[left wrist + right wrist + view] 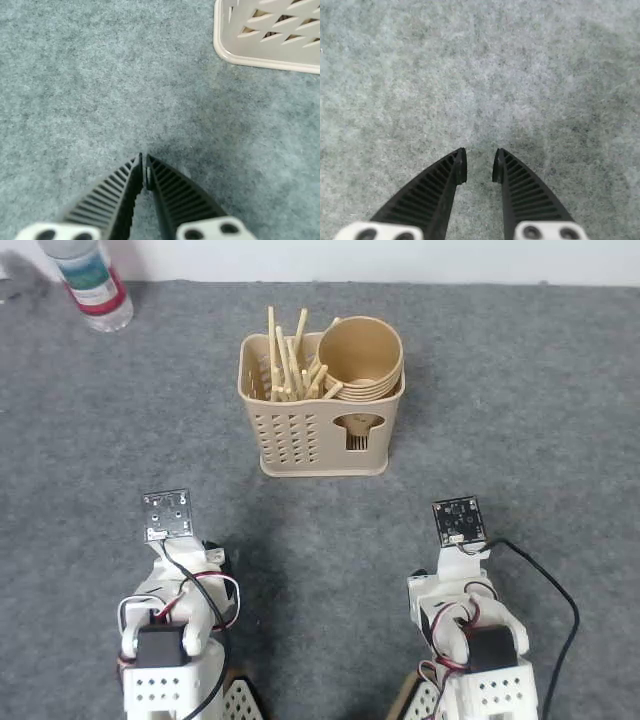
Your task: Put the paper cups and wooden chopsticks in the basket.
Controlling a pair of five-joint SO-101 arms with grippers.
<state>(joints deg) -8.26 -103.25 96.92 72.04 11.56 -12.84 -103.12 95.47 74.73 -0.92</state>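
A beige slotted basket (300, 435) stands upright at the middle of the grey carpet. A stack of brown paper cups (360, 355) sits in its right half. Several wooden chopsticks (288, 360) stand on end in its left half. Both arms are pulled back near the front edge, well short of the basket. My left gripper (144, 162) is shut, its tips touching just above bare carpet, and a corner of the basket (270, 35) lies ahead of it. My right gripper (479, 165) is open by a narrow gap with nothing between its fingers.
A plastic water bottle (90, 275) stands at the back left corner. A black cable (560, 610) loops beside the right arm. Bare grey carpet surrounds the basket on all sides.
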